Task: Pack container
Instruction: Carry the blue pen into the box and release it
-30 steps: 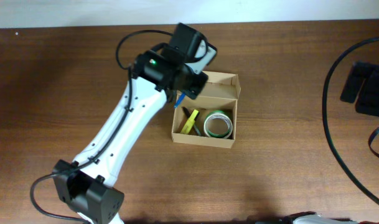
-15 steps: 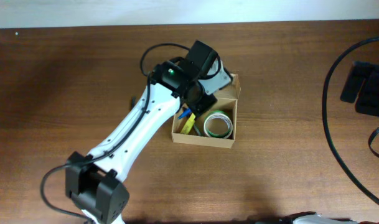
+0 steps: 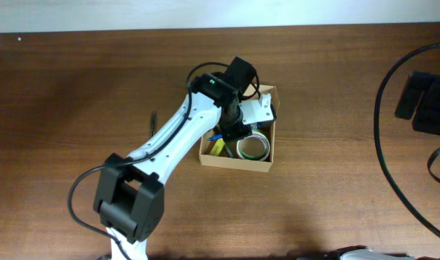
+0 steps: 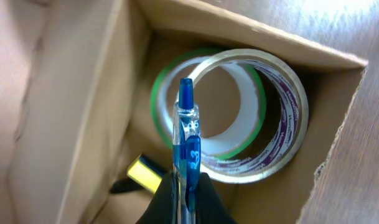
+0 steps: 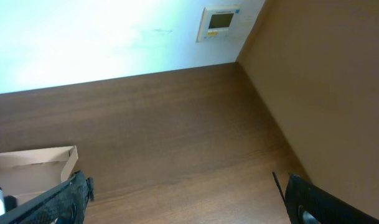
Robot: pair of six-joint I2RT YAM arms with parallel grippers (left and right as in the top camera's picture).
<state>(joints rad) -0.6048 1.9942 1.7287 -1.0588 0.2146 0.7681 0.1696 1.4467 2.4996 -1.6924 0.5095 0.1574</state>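
Left arm [image 3: 169, 144] has swung in over the box, so the left gripper [image 4: 188, 200], clamped on a blue pen [image 4: 187, 134], now hangs above the yellow marker [image 4: 144, 172] and tape rolls [image 4: 282, 115] crowding the cardboard container [image 4: 71, 93] mid-table, drop likely next, right gripper [image 5: 183, 202] wide open and empty, well clear.

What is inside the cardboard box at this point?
In the box: a green tape roll, a clear tape roll and a yellow-and-black item. The left tool holds a blue pen over them. The rolls hide the floor beneath.
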